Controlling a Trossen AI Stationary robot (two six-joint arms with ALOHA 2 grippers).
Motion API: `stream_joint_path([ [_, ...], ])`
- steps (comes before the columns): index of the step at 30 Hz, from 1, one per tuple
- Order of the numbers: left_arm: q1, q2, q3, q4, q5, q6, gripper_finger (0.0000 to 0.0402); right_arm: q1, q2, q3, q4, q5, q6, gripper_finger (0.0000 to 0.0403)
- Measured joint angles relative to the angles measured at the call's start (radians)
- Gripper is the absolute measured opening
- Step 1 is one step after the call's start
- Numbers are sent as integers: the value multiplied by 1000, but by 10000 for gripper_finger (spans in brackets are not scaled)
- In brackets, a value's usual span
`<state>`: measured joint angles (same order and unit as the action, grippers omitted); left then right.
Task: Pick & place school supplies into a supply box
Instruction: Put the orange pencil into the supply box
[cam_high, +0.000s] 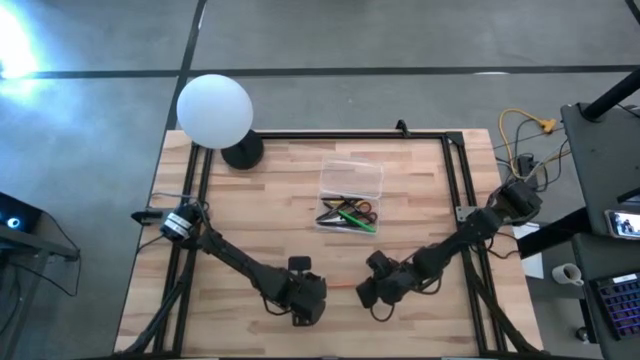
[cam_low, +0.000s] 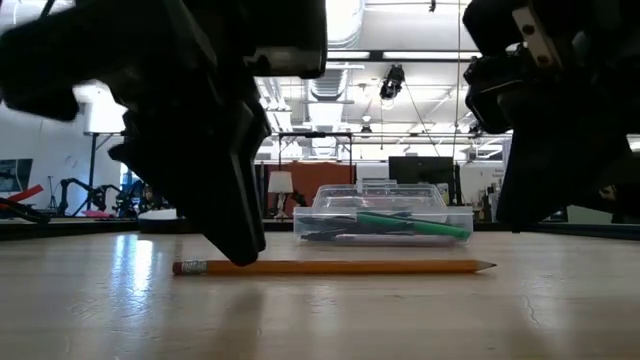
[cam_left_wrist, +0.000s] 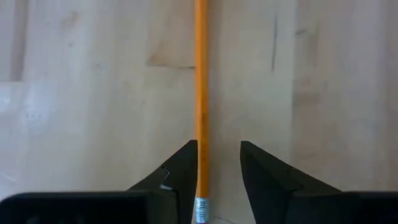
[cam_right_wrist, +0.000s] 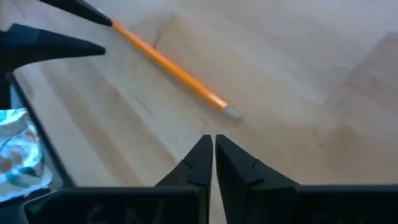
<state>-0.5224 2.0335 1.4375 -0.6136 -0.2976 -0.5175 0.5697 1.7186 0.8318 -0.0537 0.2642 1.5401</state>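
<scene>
We read the orange pencil (cam_left_wrist: 201, 93) lying flat on the table (cam_high: 250, 200), in the gap between the two arms, near the front edge. In the left wrist view its long axis runs straight ahead of the left gripper (cam_left_wrist: 219, 163), eraser end sitting between that gripper's fingers, hard against one finger and apart from the other. Left fingers are parted narrowly, not clamped (the pencil rests on the wood).

The right gripper (cam_right_wrist: 213, 152) sits near the pencil's pointed end, fingers pressed together and empty; the pencil lies ahead of it on a diagonal, not in line with the tips.

The left arm is nearer, and we judge it best placed to pinch: a small sideways shift would centre the shaft.

The supply box (cam_high: 350, 194) is well apart, toward table centre, already holding a green marker (cam_low: 412, 225) and other items.
</scene>
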Motion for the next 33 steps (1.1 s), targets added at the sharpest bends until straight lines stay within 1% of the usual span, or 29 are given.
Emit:
stream_joint_path([
  [3,6,0,-7,3,-18,0,105,-4,-1,-2,0,0,-4,13],
  [8,8,0,-29,19,-18,0,105,-4,-1,-2,2,-1,-7,13],
  [20,13,-2,-64,64,4,-1,104,-33,3,-2,2,-1,-48,13],
  [26,13,-2,-67,68,7,1,104,-36,22,-1,35,-8,56,13],
  [33,14,-2,-68,73,9,2,104,-36,46,-1,42,-9,111,13],
])
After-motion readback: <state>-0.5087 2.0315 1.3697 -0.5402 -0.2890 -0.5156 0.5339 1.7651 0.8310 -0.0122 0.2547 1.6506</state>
